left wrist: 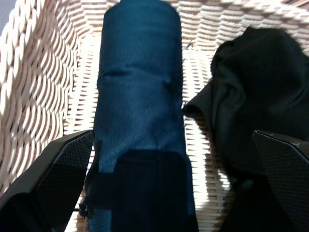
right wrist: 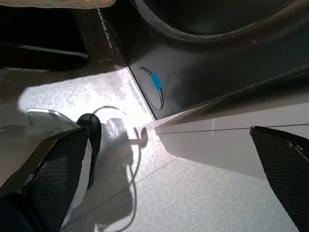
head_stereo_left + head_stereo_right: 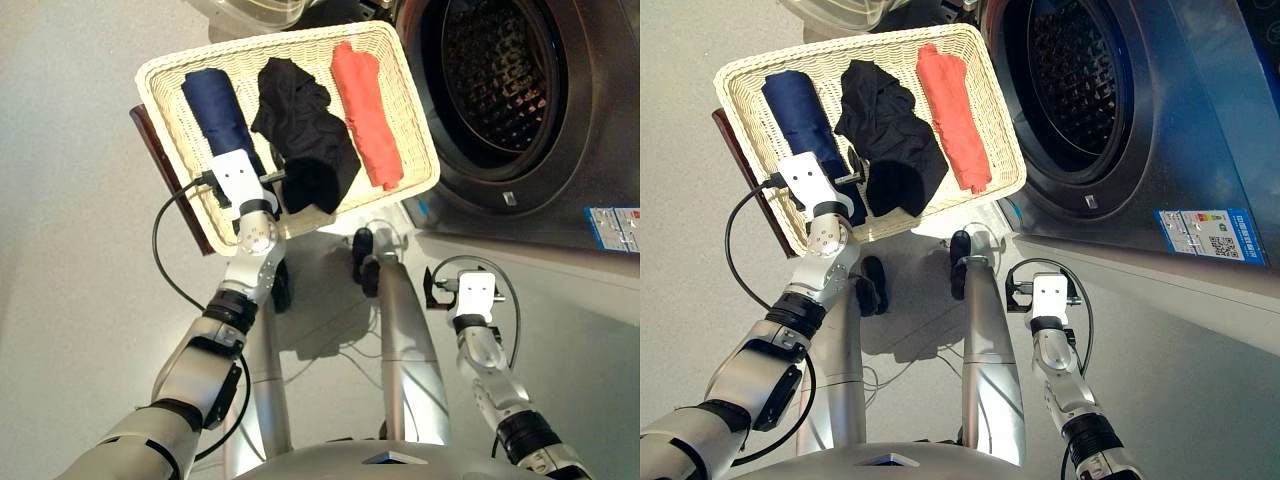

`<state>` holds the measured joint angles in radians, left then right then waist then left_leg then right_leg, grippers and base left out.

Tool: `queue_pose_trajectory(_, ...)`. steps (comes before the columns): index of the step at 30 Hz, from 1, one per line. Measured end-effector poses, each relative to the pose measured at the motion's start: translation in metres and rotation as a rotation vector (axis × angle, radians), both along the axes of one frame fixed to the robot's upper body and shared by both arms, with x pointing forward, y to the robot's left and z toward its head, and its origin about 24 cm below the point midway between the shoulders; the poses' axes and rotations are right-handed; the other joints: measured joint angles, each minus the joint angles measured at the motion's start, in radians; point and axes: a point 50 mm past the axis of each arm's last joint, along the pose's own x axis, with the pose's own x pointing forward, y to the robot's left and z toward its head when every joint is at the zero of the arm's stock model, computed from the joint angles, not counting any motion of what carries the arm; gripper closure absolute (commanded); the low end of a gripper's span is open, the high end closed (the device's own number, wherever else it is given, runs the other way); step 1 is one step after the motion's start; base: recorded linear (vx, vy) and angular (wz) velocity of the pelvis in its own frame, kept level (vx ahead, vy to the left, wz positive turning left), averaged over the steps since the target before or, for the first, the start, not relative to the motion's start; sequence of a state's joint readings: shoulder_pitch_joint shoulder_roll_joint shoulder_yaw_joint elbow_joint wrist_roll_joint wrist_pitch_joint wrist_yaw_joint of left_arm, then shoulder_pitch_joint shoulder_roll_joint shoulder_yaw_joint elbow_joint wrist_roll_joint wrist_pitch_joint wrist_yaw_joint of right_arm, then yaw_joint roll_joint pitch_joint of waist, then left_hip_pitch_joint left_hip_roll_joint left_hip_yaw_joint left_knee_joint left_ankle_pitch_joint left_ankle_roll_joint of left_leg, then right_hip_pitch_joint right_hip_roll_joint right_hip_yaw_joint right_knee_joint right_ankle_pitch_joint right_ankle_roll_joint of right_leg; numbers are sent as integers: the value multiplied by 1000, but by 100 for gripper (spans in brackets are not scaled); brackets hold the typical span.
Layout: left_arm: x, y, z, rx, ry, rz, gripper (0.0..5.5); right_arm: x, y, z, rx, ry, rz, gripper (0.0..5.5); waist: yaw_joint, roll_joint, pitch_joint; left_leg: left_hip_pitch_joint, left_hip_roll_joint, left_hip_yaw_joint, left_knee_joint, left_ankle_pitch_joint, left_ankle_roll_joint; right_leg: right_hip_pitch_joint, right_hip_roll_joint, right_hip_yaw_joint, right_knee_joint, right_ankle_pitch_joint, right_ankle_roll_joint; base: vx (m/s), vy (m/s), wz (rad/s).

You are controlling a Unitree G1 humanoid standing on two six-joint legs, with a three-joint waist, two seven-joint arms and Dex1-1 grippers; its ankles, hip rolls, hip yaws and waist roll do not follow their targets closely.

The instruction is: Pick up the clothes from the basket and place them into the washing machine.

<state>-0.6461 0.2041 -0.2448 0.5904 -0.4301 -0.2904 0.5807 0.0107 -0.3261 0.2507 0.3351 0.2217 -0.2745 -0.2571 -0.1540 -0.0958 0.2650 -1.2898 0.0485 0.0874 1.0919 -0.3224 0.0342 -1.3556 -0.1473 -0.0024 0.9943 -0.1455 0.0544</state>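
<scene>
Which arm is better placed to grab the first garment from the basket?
Left. The left gripper hangs open over the navy garment in the basket; the right gripper is low beside the washing machine, open, empty.

Cream wicker basket [image 3: 160, 78] holding navy roll [image 3: 218, 112], crumpled black garment [image 3: 305, 130], coral roll [image 3: 365, 110], open grey washing machine [image 3: 590, 120] beside

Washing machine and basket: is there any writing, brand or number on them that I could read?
None can be read.
Blue sticker on the dark grey front-loading washing machine: print and a square code, too small to read.
Small pale tag under the drum hole: too small to read.
Cream-white wicker basket and the clothes in it: no text visible.
</scene>
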Motion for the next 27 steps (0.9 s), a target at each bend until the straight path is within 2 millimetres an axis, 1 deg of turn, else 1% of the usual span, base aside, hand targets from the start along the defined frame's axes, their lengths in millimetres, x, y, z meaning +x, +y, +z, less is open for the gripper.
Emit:
queue_pose_trajectory(2,0,4,-1,-20,11,45,0,0,2,2,-5,-5,15,0,-10,-1,-1,-8,4,-1,5,0,2,-8,2,0,4,0,0,0,0,0)
queue_pose_trajectory(3,1,4,-3,-26,20,64,0,-1,2,2,-9,-6,20,0,-10,-1,-1,-9,6,-1,11,-2,-1,-10,3,0,7,-1,0,0,0,0)
queue_pose_trajectory(5,0,3,-4,-39,26,81,0,-2,1,1,-13,-3,19,0,-10,-1,-1,-11,6,-1,13,-5,2,-11,3,1,9,-2,1,0,0,0)
queue_pose_trajectory(7,0,1,-6,-39,36,83,0,-2,1,1,-13,-5,20,0,-9,-1,-1,-14,5,-2,15,-5,2,-14,3,1,12,-2,1,0,0,0)
queue_pose_trajectory(12,0,0,-19,-38,91,96,0,-1,3,5,-7,-27,31,0,-10,-2,-2,-23,5,-3,20,-7,-2,-22,3,1,16,-2,1,0,0,0)
queue_pose_trajectory(18,0,8,-42,-69,200,110,0,-1,5,9,9,-45,42,0,-10,-3,-5,-41,6,-3,33,-8,0,-38,3,1,24,-2,0,0,0,0)
queue_pose_trajectory(20,0,8,-43,-85,199,100,0,0,4,13,10,-58,51,0,-10,-3,-6,-41,6,-3,34,-8,0,-38,3,1,24,-2,0,0,0,0)
queue_pose_trajectory(25,3,12,-48,-144,231,98,0,-2,1,14,12,-52,67,0,-10,-3,-31,-42,8,-4,37,-9,-1,-38,6,1,25,-1,-1,0,0,0)
queue_pose_trajectory(27,5,16,-49,-148,234,103,0,-2,1,16,18,-60,79,0,-10,-3,-31,-44,14,-4,43,-10,-1,-38,14,2,25,-1,-1,0,0,0)
